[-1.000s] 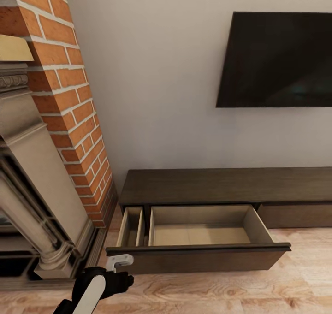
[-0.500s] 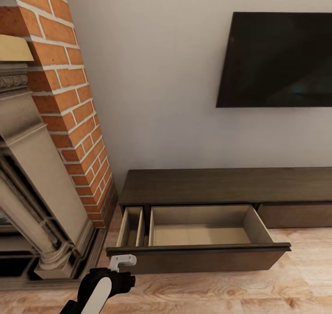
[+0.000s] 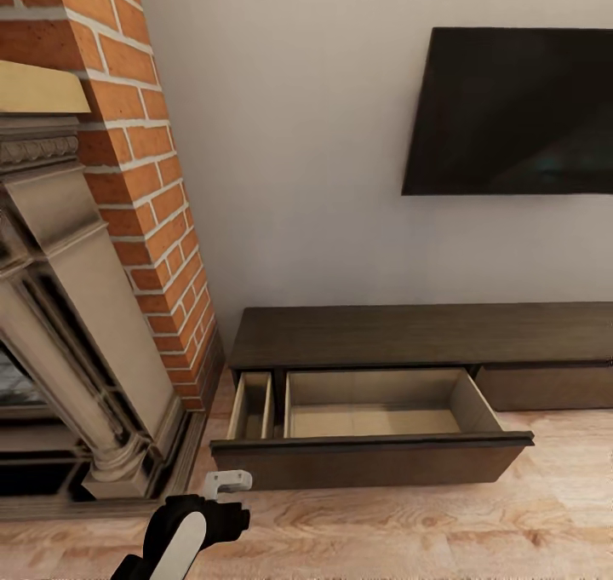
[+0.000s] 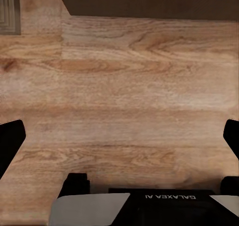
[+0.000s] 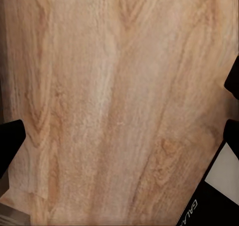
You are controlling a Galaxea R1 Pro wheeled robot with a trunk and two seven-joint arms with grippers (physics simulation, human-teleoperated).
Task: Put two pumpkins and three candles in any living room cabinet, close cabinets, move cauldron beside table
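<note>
Before me, the long, low, dark brown wooden cabinet (image 3: pixel 409 341) stands against the wall with its wide drawer (image 3: pixel 375 427) pulled out, pale interior bare. I judge loading is in hand: next I must fetch a pumpkin or candle. My left hand (image 3: pixel 228 483) hangs low by the drawer's front corner, fingers (image 4: pixel 10 141) spread wide over wooden floor (image 4: pixel 124 96), holding nothing. My right hand's fingers (image 5: pixel 10 144) likewise part, empty.

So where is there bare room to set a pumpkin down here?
The wide compartment of the open drawer shows a bare pale floor between its side walls. The cabinet top is bare under the TV. The narrow compartment by the brick column is tight.
</note>
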